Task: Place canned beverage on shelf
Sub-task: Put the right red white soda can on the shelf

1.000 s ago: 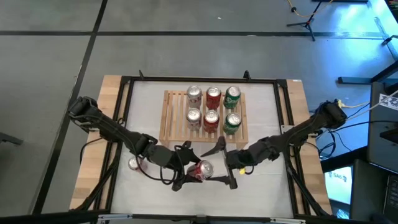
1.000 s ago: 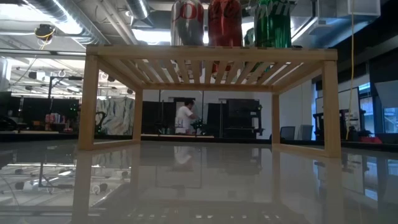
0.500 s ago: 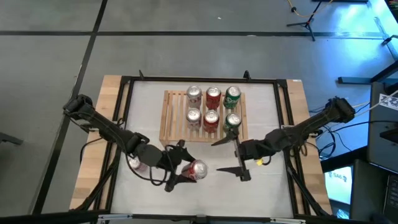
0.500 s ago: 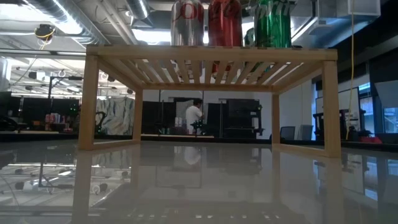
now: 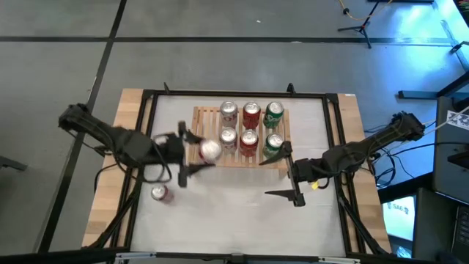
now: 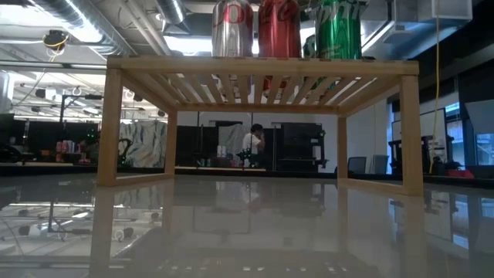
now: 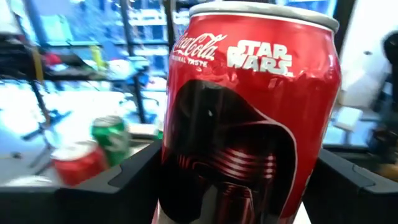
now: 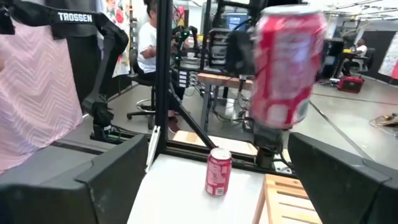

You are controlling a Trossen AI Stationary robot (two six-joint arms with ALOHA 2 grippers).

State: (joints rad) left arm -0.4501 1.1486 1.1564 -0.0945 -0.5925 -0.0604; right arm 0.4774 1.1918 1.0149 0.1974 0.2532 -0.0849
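White table [image 5: 242, 213], lab room behind.
Left gripper [image 5: 192, 152] clamps a red Coca-Cola can [image 7: 249, 112]; right gripper [image 5: 287, 173] spread apart by the shelf [image 5: 199, 132].

"Coca-Cola", "STAR WARS" on held can [image 7: 249, 118]

We log six cans [image 5: 250, 126] in two rows on the shelf [image 5: 199, 150], right portion; held can [image 5: 210, 150] above its left edge; spare can [image 5: 159, 193] on the bench [image 5: 234, 220], front-left.
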